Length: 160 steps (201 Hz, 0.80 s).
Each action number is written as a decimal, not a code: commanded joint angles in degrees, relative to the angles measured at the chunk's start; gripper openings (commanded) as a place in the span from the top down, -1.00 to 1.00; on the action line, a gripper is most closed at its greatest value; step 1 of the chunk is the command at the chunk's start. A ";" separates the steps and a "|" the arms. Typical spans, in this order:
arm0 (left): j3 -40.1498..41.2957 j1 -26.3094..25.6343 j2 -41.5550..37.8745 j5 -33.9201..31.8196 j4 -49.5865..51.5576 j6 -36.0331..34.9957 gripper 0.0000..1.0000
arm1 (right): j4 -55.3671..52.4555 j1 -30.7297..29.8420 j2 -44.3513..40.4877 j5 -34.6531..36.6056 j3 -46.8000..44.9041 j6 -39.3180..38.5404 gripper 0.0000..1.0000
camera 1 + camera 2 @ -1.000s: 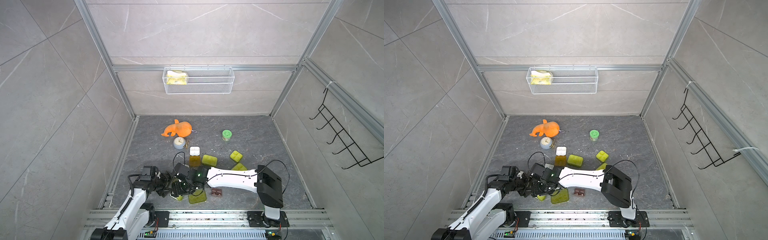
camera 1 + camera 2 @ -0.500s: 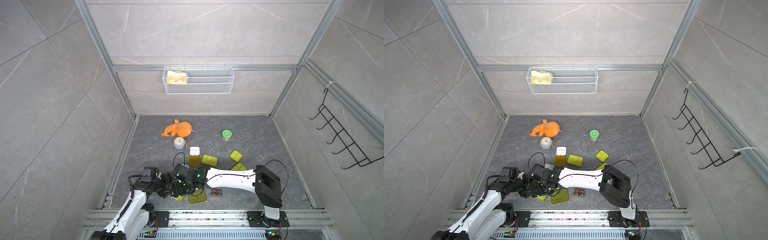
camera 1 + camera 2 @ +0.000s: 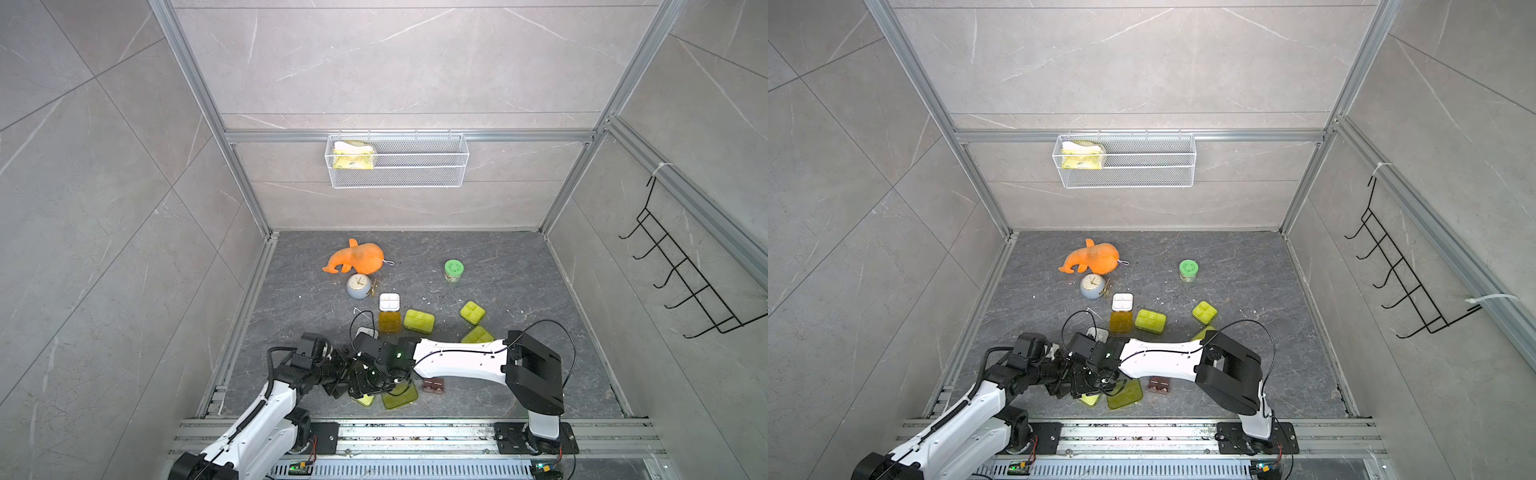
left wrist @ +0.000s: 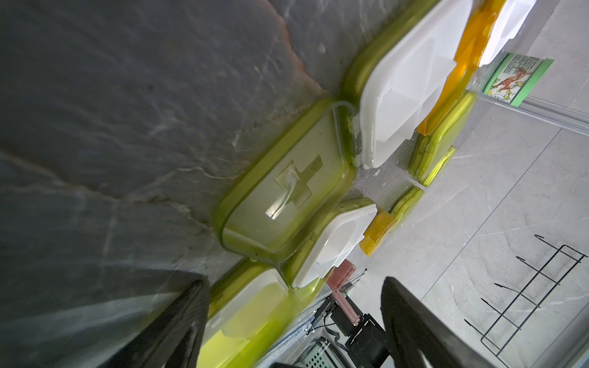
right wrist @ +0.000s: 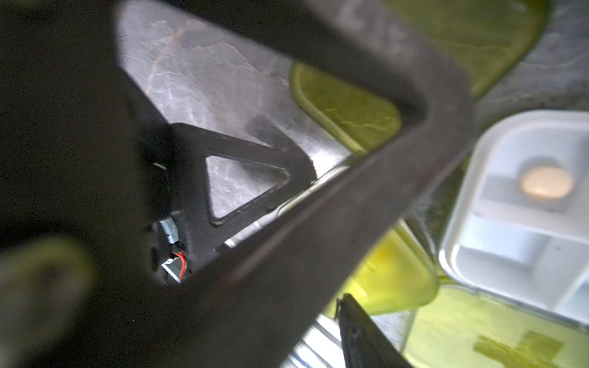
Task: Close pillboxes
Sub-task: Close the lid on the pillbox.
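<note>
Left pincer (image 4: 294, 286) spread wide, low — right pincer (image 3: 368, 380) close beside it.

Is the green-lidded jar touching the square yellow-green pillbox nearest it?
Apart. In both top views bare grey floor shows between the jar and the closed square pillbox.

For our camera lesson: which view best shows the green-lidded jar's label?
The left wrist view: the jar shows its side, with a deer picture on the label. Both top views show the jar small, from above, lid uppermost. The right wrist view misses it.
</note>
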State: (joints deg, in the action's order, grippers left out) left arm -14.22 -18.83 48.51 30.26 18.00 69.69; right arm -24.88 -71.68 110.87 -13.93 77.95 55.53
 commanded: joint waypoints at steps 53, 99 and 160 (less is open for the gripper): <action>0.35 -2.97 -1.30 -4.90 3.88 2.29 -0.74 | 1.09 -0.02 -5.52 1.62 -4.59 0.73 -0.19; -2.46 -2.88 -4.05 -6.40 9.69 -1.12 -0.77 | 1.41 0.16 -8.75 2.59 -7.99 1.23 -0.20; -12.80 -2.61 0.85 -6.65 16.28 -15.22 -0.76 | 3.39 0.16 -14.01 4.08 -14.88 4.18 -0.20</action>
State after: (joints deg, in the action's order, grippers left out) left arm -22.09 -21.61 46.70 23.53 30.96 63.18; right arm -22.72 -71.59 99.70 -11.51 65.76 56.99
